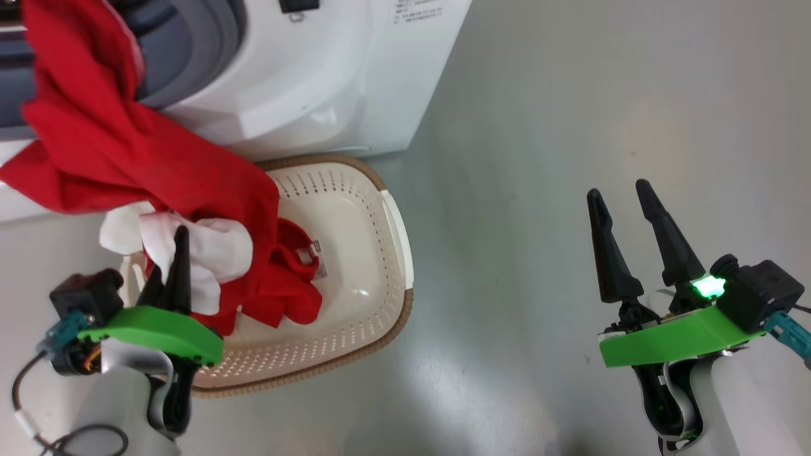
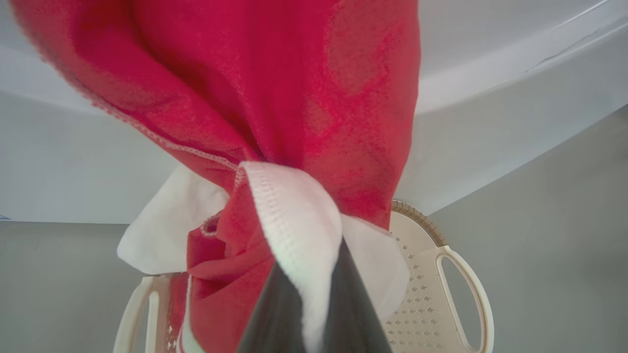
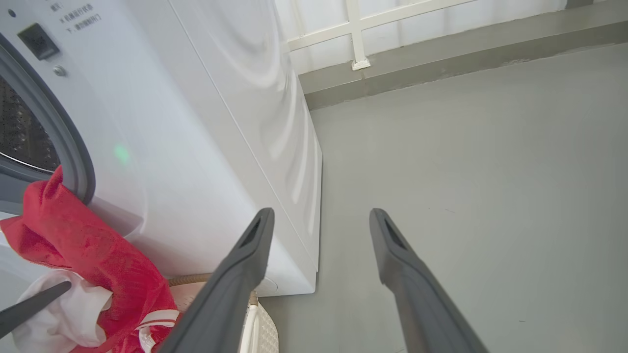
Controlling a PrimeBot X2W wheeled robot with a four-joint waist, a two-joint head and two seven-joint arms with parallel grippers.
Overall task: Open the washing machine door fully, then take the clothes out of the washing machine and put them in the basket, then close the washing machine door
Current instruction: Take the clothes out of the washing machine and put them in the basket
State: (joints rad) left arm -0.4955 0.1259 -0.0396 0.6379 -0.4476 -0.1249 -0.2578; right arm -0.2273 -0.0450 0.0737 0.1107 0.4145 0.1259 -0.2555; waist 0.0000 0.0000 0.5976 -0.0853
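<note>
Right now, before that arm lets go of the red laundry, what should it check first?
1. Grip: left pincer shut on the clothes: ok.
2. Clear of the washing machine: not ok, the upper end drapes over its opening.
3. Target: basket under the clothes, one end inside: ok.
4. Other arm: right pincer open, off to the side: ok.
5. Whether the drum is emptied: cannot tell.
</note>
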